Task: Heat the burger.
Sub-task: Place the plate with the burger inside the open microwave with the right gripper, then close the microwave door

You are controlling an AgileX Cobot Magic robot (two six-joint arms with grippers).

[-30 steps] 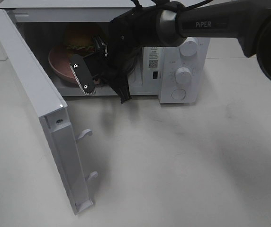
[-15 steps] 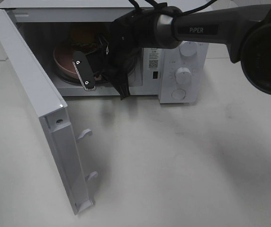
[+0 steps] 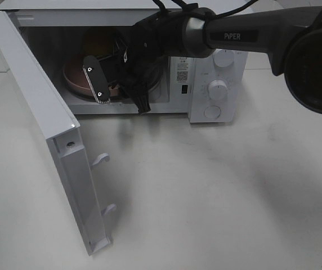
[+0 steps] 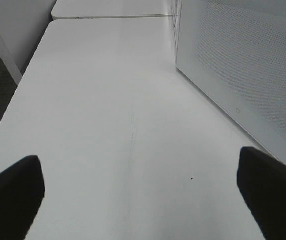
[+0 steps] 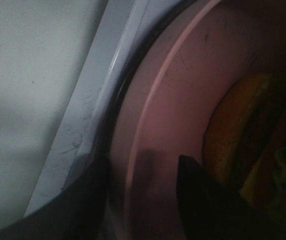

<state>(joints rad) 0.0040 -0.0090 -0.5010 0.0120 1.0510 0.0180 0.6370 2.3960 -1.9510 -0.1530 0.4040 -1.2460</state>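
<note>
The white table (image 3: 223, 197) carries a white microwave (image 3: 220, 67) whose door (image 3: 40, 112) swings wide to the side of the right hand (image 3: 107, 79). That hand reaches into the cavity, one finger lying over the rim of the pink plate (image 3: 74, 76); whether it pinches the plate I cannot tell. The burger (image 3: 96, 42) sits on the plate inside the microwave, just beyond that finger. The left hand (image 4: 140, 192) hangs spread wide over bare table.
</note>
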